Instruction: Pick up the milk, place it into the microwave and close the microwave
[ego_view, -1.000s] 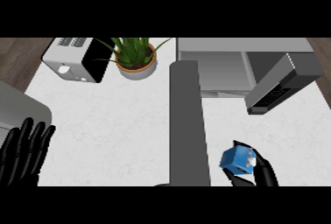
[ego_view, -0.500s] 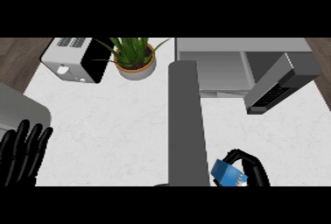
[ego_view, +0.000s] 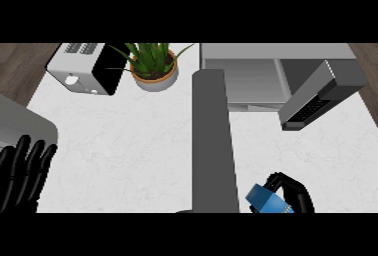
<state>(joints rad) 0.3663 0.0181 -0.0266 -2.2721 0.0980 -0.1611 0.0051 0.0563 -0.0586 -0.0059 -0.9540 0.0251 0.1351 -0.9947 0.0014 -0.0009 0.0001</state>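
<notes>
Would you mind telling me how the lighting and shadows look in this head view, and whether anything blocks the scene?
Head view: light is even and flat on the white counter, with no glare or hard shadows; the microwave's open grey door runs up the middle, hiding the counter behind it; the milk is partly covered by the right hand.

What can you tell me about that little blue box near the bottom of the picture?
The milk carton is a small blue box with a paler blue face, held tilted in the right hand near the lower right of the view. The black right hand curls round it from the right and hides part of it. Its lower end is cut off by the view's edge.
</notes>
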